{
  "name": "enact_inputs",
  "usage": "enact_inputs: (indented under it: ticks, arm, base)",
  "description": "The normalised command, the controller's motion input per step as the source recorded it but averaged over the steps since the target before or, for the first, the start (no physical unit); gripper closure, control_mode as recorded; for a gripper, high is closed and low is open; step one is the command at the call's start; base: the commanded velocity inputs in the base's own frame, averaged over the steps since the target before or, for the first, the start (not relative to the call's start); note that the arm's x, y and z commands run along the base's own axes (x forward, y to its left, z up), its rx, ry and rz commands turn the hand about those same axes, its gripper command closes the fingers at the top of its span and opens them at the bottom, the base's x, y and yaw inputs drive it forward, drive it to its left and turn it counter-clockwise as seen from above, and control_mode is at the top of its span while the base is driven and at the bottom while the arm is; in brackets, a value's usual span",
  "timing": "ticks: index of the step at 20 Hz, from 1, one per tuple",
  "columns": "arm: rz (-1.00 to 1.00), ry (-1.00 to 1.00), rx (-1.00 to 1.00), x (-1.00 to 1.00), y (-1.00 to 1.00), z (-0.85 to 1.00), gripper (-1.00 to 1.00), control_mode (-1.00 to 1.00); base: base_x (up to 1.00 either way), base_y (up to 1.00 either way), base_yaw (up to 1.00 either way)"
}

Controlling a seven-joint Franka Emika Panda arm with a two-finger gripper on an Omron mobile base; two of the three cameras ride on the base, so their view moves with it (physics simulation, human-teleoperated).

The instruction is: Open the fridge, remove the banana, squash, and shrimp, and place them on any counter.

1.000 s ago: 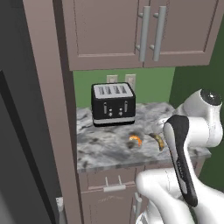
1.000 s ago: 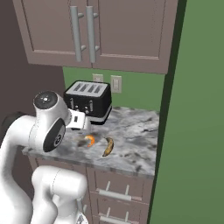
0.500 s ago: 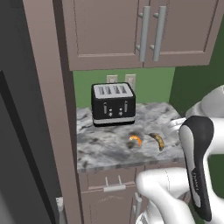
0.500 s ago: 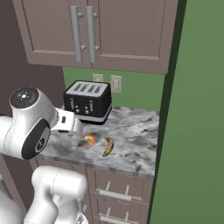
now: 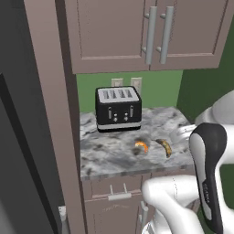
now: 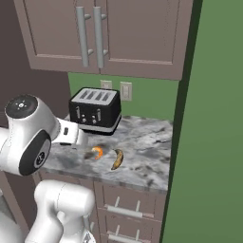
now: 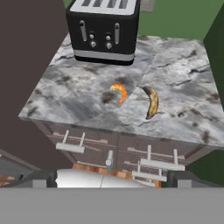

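Marbled grey surface [image 5: 109, 155] runs under mauve wall cabinets [image 5: 137, 34], with a black toaster [image 5: 118, 109] standing at the back against the green wall. In front of the toaster lie the shrimp [image 5: 141, 146], a small orange curl, and just beside it, apart, the banana [image 5: 164, 147], dark yellow and lying flat. Both rest near the front middle of the slab, as the hand view also shows: shrimp [image 7: 118, 92] on one side, banana [image 7: 151, 101] on the other, drawers [image 7: 113, 151] below.

Over the last second the arm [image 5: 208, 173] swings back and outward from the surface: a second ago its hand stood just beside the banana, and now it has drawn further off to the side, with both items in plain sight throughout. Neither the shrimp nor the banana has shifted. This reads as a withdrawal after a set-down, so two of the three items look delivered. No squash can be seen on the slab, so I judge that it is the one left to fetch; the dark edge of the fridge [image 5: 18, 151] sits at the far left of the left base view.

Its jaws stand wide open, holding and touching nothing, well back from the banana.
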Motion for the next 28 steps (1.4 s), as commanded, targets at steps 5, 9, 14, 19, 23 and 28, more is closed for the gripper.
enact_inputs:
  ticks: [5,9,14,19,23,28]
  arm:
    - [0.0,0.0,0.0,0.0,0.0,0.0,-1.0,1.0]
    - [0.0,0.0,0.0,0.0,0.0,0.0,-1.0,1.0]
    - [0.0,0.0,0.0,0.0,0.0,0.0,-1.0,1.0]
    - [0.0,0.0,0.0,0.0,0.0,0.0,-1.0,1.0]
    - [0.0,0.0,0.0,0.0,0.0,0.0,-1.0,1.0]
    - [0.0,0.0,0.0,0.0,0.0,0.0,-1.0,1.0]
  base:
    - [-0.95,0.21,-0.18]
    - [-1.0,0.08,-0.22]
    - [-0.93,0.2,-0.16]
    - [-0.46,0.38,0.0]
    - [-0.12,0.82,0.0]
    - [-0.2,0.97,0.0]
